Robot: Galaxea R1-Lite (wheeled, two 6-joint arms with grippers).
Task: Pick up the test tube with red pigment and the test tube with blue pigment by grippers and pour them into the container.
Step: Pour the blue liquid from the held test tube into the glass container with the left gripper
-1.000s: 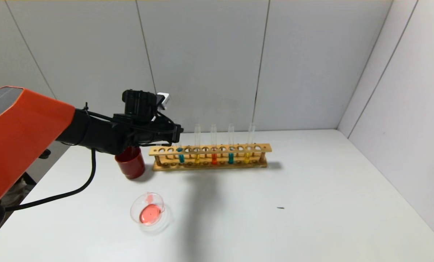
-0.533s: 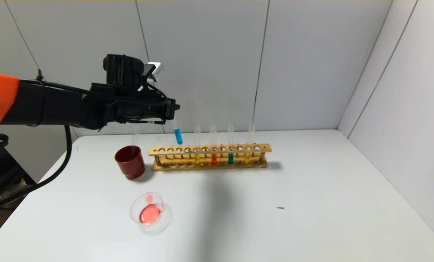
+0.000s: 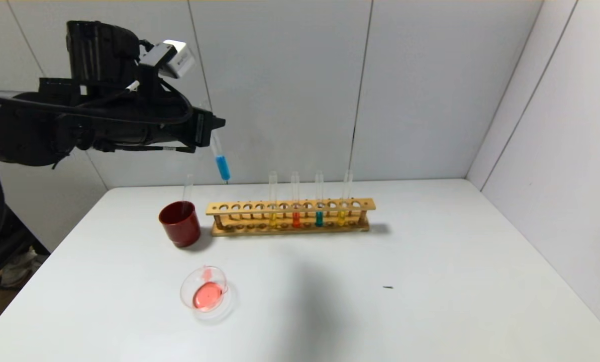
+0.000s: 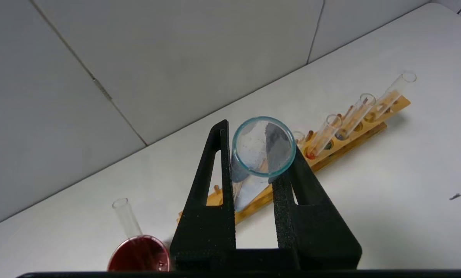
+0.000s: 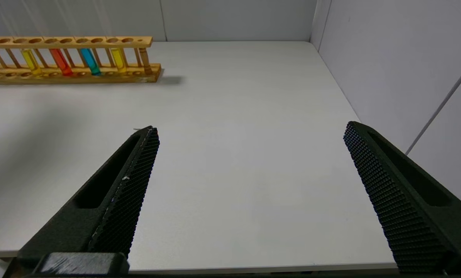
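Above white table (image 3: 430, 261), left hand (image 3: 210, 131) grips blue-pigment tube (image 3: 220, 162); right hand (image 5: 249, 185) gapes empty.

Wooden rack (image 3: 290, 217); red cup (image 3: 180, 223)

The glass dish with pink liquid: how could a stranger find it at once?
Start at the wooden rack of tubes on the white table. Left of it stands a dark red cup; the glass dish lies nearer the camera than that cup. It alone is clear, low, and holds pink liquid.
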